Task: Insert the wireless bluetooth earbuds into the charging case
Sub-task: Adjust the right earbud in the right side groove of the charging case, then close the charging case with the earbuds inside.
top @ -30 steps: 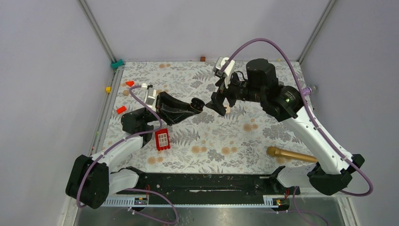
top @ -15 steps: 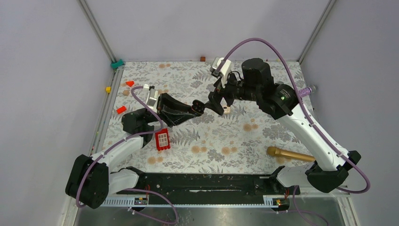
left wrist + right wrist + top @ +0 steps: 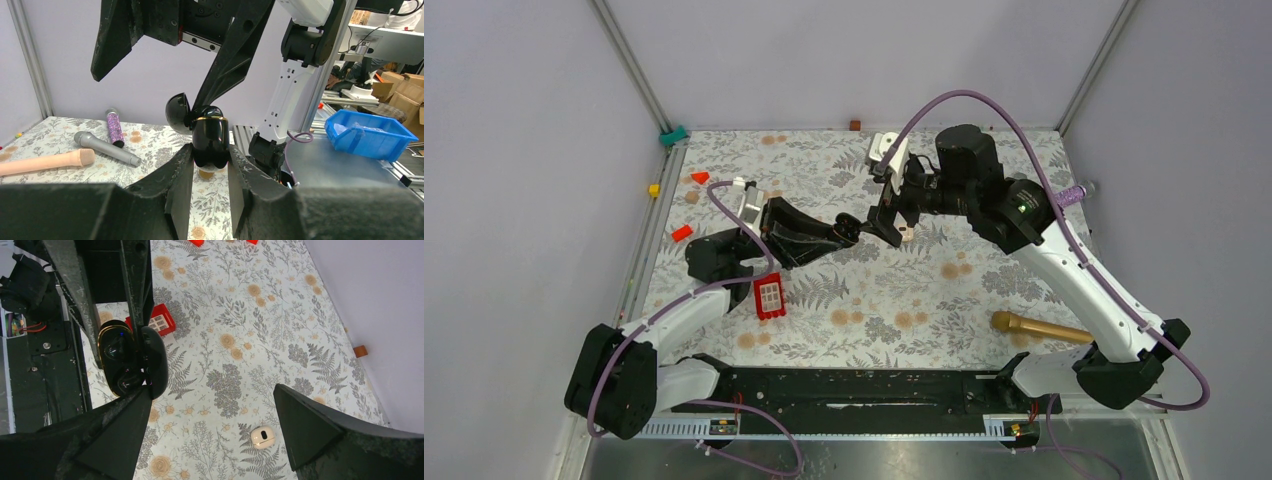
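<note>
The left gripper point(image 3: 209, 152) clamps the charging case point(image 3: 210, 137), lid point(image 3: 177, 112) open, in the air; the earbuds I cannot make out in its dark inside. The right gripper point(image 3: 211, 390) is spread wide and empty, one finger point(image 3: 222, 65) at the case's lid: I would push slowly, case steady.

Two arms are counted, each carrying one end effector: the left end effector point(image 3: 210, 157) and the right end effector point(image 3: 210, 392). One black charging case point(image 3: 210, 135) is seen, with one lid point(image 3: 177, 113) hinged open. Three microphones are counted in the left wrist view: one peach microphone point(image 3: 45, 162), one grey microphone point(image 3: 105, 148) and one purple glitter microphone point(image 3: 113, 128). On the desk point(image 3: 984, 290), one red block point(image 3: 769, 297), two small red pieces point(image 3: 699, 177) point(image 3: 682, 233) and one cream case point(image 3: 262, 436) are counted. At its edges, one brown cube point(image 3: 855, 125), one yellow cube point(image 3: 654, 189) and one teal clip point(image 3: 672, 134) are found. One blue bin point(image 3: 367, 134) is seen beyond the desk.
</note>
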Robot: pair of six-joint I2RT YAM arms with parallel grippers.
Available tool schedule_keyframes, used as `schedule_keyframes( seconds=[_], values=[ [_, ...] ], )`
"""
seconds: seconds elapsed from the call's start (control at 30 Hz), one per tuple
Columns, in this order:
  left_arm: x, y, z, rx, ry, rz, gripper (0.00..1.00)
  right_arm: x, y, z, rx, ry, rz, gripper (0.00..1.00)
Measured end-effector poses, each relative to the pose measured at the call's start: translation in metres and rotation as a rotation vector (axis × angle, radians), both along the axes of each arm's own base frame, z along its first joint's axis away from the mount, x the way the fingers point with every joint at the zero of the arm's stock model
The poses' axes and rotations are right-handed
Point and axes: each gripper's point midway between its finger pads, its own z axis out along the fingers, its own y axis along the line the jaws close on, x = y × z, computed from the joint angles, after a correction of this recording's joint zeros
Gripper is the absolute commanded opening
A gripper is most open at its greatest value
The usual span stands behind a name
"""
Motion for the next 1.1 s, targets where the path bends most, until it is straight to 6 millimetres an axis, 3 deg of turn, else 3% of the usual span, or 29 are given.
schedule_keyframes(
  seconds=[0.53,0.9,1.1],
  values=[
    [0.0,-0.001,-0.002,0.003,0.014,-0.008,0.0,-0.004,0.0,0.008,0.01,-0.054,0.038,0.99],
    [0.002,-0.002,-0.004,0.008,0.024,-0.008,0.0,-0.019,0.007,0.01,0.062,0.035,0.082,0.99],
    [0.001,-0.002,-0.005,0.012,0.028,-0.015,0.0,-0.018,0.007,0.009,0.059,0.037,0.075,0.99]
  ],
)
